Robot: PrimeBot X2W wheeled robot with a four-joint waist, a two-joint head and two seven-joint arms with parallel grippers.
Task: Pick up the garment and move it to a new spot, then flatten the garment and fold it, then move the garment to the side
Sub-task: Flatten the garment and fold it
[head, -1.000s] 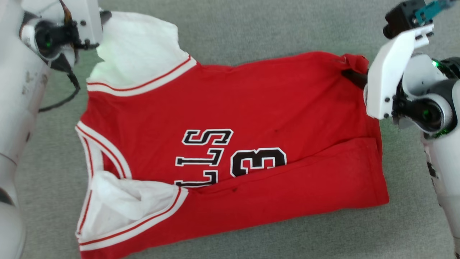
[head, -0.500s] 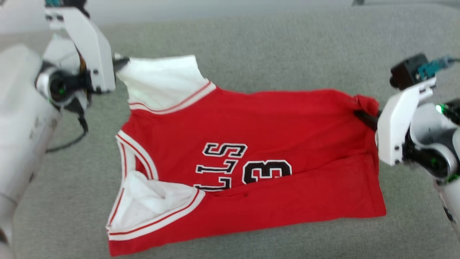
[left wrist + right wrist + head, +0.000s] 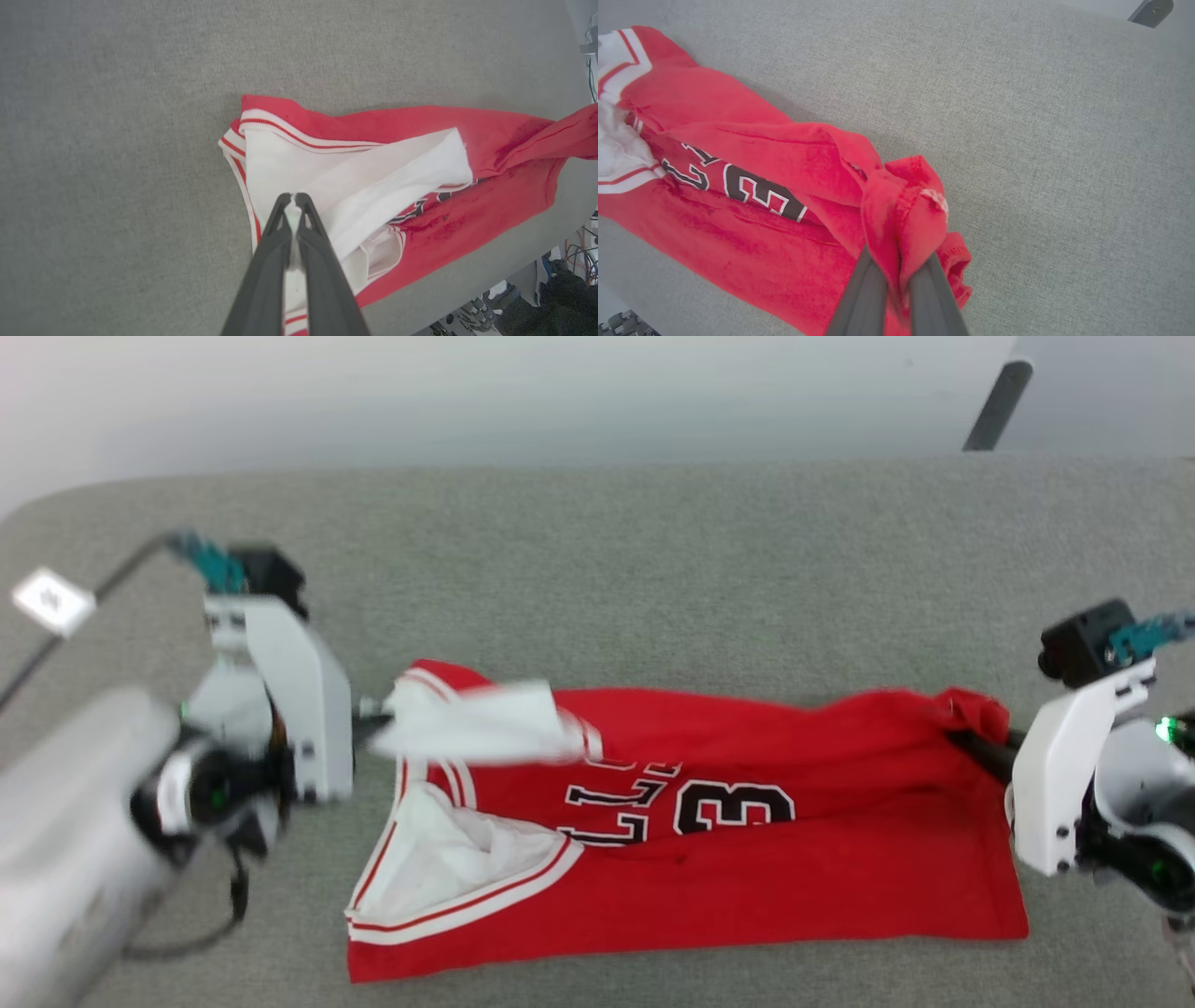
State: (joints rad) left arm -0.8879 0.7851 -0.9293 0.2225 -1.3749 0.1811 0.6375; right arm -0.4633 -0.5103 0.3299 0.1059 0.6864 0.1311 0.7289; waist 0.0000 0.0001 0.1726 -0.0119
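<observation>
soft, light, limp red jersey shirt with white sleeves (image 3: pixel 747 868) lies on the grey bench (image 3: pixel 653 569); left pincer (image 3: pixel 293 197) clamps a sleeve edge (image 3: pixel 280 186), right pincer (image 3: pixel 980 751) a hem corner (image 3: pixel 901 210), both sound holds.

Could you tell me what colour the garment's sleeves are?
The sleeves are white; the left wrist view shows it best.

Shirt (image 3: pixel 794 877): one, red. White sleeves (image 3: pixel 471 735): two. Black numeral (image 3: pixel 738 805) on chest: one readable, a 3; letters beside it partly covered, count unclear. Grippers: two, left gripper (image 3: pixel 293 199), right gripper (image 3: pixel 976 751); dark fingers (image 3: pixel 261 280): two on each. Pale arms (image 3: pixel 65 840): two. Grey table (image 3: pixel 653 569): one. Dark slanted bar (image 3: pixel 997 406) beyond table: one. White tag (image 3: pixel 53 600): one.
</observation>
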